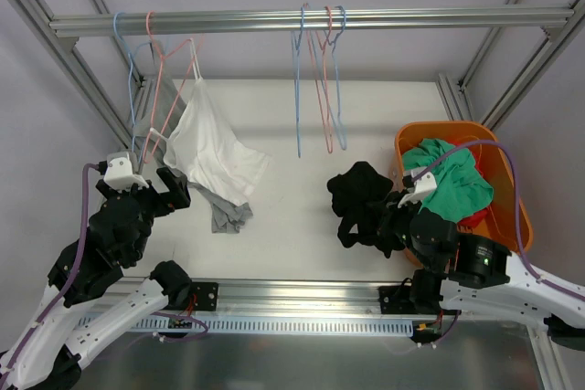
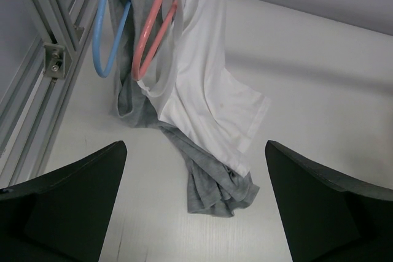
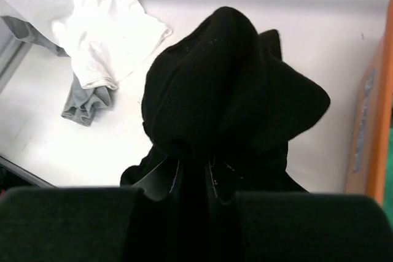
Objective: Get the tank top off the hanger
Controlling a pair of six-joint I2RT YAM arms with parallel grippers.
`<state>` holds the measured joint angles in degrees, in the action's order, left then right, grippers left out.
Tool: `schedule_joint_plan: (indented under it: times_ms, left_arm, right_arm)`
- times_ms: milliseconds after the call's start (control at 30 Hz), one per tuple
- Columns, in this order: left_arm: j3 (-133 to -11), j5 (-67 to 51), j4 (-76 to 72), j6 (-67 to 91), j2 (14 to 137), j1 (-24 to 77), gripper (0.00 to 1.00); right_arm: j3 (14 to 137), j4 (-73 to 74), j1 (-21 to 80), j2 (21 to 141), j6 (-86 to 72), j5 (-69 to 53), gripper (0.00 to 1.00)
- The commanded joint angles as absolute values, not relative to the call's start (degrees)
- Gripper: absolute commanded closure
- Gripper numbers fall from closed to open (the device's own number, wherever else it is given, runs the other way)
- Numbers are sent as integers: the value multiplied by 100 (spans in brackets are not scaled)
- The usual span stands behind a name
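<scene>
A white tank top (image 1: 208, 148) (image 2: 209, 90) hangs from a pink hanger (image 1: 164, 70) (image 2: 156, 35) at the left end of the rail, its hem lying on the table. Behind it a grey tank top (image 1: 228, 212) (image 2: 212, 182) hangs on a blue hanger (image 1: 128, 52) (image 2: 104, 41). My left gripper (image 1: 151, 191) (image 2: 195, 145) is open, just short of both and touching neither. My right gripper (image 1: 388, 212) (image 3: 195, 170) is shut on a bunched black garment (image 1: 358, 191) (image 3: 233, 84), held beside the basket.
An orange basket (image 1: 512, 189) (image 3: 374, 121) at the right holds a green garment (image 1: 452, 184). Three empty hangers (image 1: 320, 70) hang mid-rail. Aluminium frame posts (image 2: 43, 84) stand close on the left.
</scene>
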<state>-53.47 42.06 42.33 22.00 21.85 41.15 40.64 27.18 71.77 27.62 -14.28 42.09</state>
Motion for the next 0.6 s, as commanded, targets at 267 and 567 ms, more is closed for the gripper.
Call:
schedule_joint_plan:
  times_ms: [267, 567]
  left_arm:
    - [-5344, 4377, 4096, 2250, 2302, 4078, 2]
    - [-5352, 4386, 4104, 2285, 2101, 4078, 1]
  right_arm:
    - [5087, 4489, 7207, 2373, -1144, 5298, 100]
    - [7311, 4860, 7102, 3567, 762, 7448, 100]
